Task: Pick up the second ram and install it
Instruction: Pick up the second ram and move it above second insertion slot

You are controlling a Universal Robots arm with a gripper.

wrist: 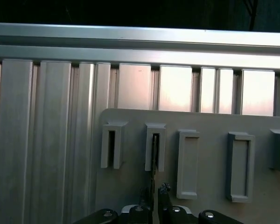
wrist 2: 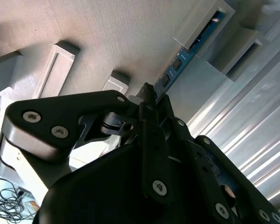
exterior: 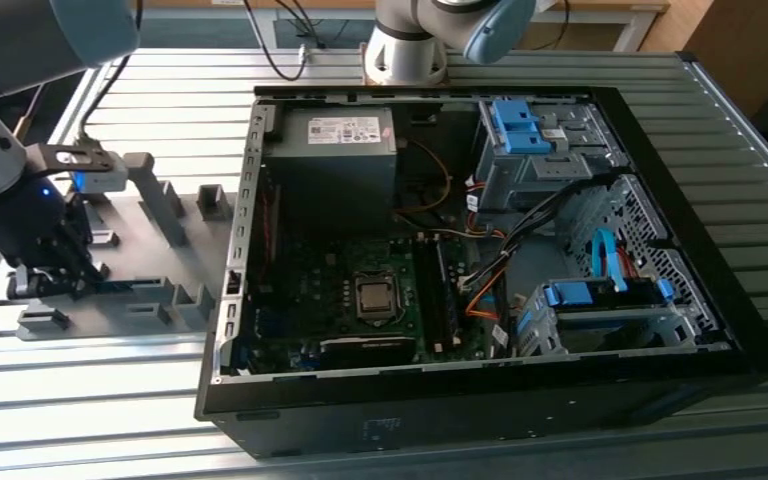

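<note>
The second ram [wrist 2: 191, 51] is a slim blue-green stick standing on edge in the slots of grey holder blocks [wrist 2: 203, 23]. In the first wrist view I see it edge-on [wrist: 155, 149], running from a slotted block down between my fingertips. My gripper [wrist: 154, 190] sits low over the holder plate [exterior: 157, 250] at the exterior view's left [exterior: 40, 285]. Its jaws are closed on the near end of the stick [wrist 2: 148, 93]. The ram still rests in its holder.
An open computer case [exterior: 491, 390] lies in the middle of the ribbed metal table [exterior: 77, 420], with the motherboard [exterior: 357, 300] exposed and blue drive-bay clips [exterior: 518, 125] at the exterior view's right. More grey holder blocks [wrist: 238, 165] stand on the plate beside the ram.
</note>
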